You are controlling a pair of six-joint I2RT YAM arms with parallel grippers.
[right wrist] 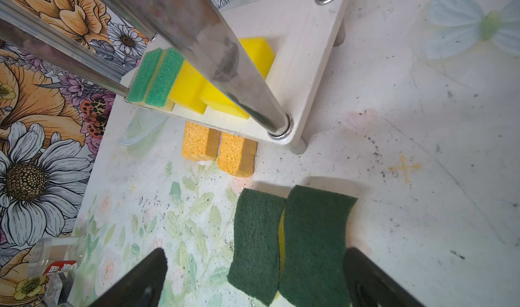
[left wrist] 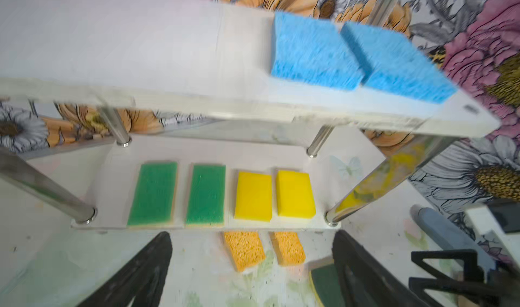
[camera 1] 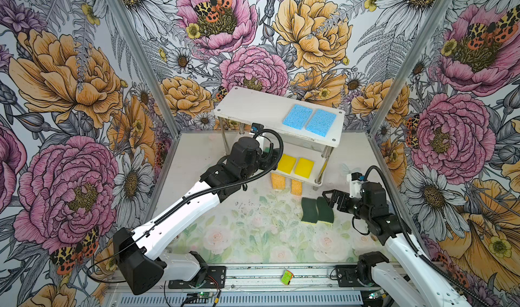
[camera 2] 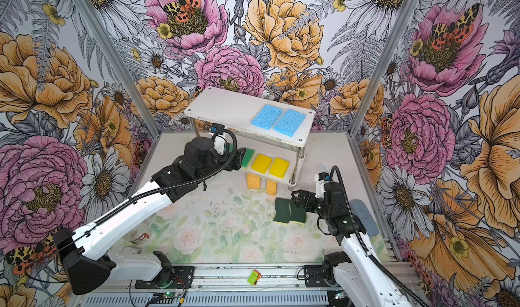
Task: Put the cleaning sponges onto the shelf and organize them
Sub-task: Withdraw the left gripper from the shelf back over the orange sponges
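Flowered table [camera 1: 253, 235] open in the middle. Left gripper [left wrist: 251, 243] spread wide, holding nothing, facing green sponges [left wrist: 153, 193] at shelf [camera 1: 253, 105] lower board's front edge. Right gripper [right wrist: 256, 253] likewise wide, hovering over dark sponges [right wrist: 315, 235] on table.

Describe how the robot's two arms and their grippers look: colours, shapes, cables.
Both the left arm and the right arm have smooth white shells on the long links, with bulky black joints and wrists. A black ribbed cable runs along each arm. The left gripper and right gripper are black, with two tapering fingers each. Each wrist bears a white camera mount with a blue plug.
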